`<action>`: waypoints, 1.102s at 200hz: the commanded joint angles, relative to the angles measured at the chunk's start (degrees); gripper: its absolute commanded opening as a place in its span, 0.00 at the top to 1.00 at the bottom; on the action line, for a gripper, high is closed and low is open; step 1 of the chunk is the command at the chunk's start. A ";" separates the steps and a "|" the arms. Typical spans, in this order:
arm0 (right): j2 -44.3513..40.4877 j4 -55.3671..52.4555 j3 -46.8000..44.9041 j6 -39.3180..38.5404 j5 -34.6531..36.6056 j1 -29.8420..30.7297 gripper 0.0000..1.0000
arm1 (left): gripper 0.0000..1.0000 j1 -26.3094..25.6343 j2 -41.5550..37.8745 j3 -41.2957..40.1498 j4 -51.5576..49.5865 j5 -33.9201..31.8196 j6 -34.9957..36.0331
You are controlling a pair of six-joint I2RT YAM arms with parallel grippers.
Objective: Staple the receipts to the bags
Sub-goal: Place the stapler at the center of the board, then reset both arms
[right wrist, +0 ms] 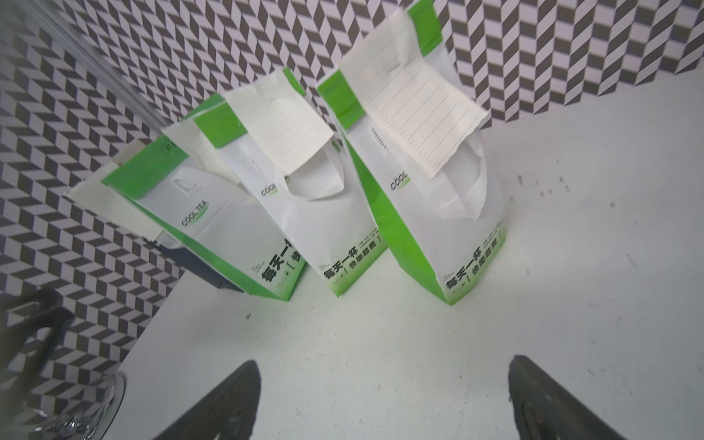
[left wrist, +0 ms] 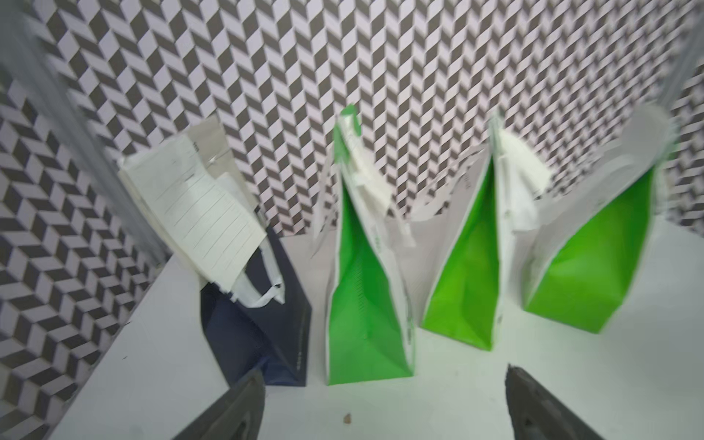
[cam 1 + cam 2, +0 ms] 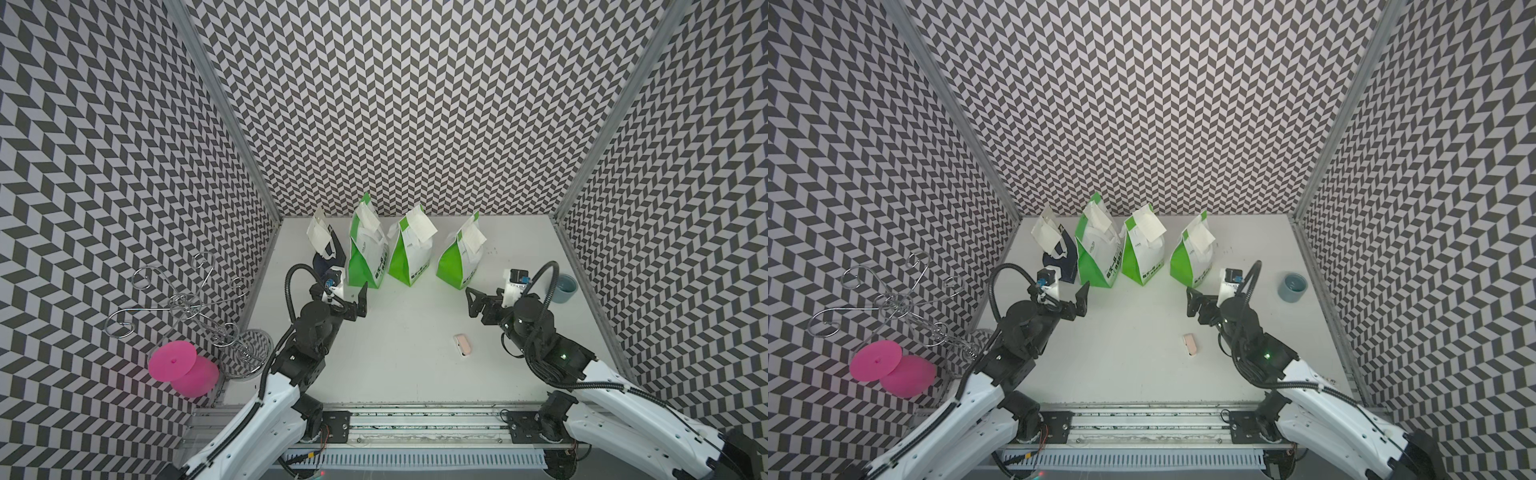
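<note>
Hovering spread and empty, my left end effector (image 3: 347, 297) and right end effector (image 3: 471, 302) faced four flimsy green and navy paper bags (image 3: 409, 264) at twelve o'clock; thin cream receipts (image 3: 422, 226) hung atop them, best pinched gently at folded rims.

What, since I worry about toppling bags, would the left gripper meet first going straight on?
Probably the green bag beside the navy bag, just ahead of the left gripper; depth is unclear.
</note>
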 commanded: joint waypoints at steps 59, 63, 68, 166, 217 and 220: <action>-0.04 1.72 -0.36 3.88 14.90 -0.36 0.00 | 0.06 17.78 29.88 -4.77 43.47 12.83 3.45; 0.22 1.47 -0.20 4.09 15.69 -0.37 0.00 | 0.06 17.88 30.69 -4.61 43.67 12.38 3.64; 0.47 1.55 -0.11 4.02 16.14 -0.45 0.00 | 0.06 18.33 31.98 -4.90 44.96 12.61 3.63; 8.66 35.66 -10.89 -10.92 22.20 -13.12 0.00 | 0.00 21.59 44.29 -7.96 60.07 13.99 0.27; 25.30 54.60 -16.88 -23.22 14.42 -27.86 0.00 | 0.00 20.93 44.09 -7.86 59.44 11.40 0.27; 26.45 56.43 -16.96 -23.99 13.86 -28.13 0.00 | 0.00 20.93 44.15 -7.87 59.70 11.42 0.28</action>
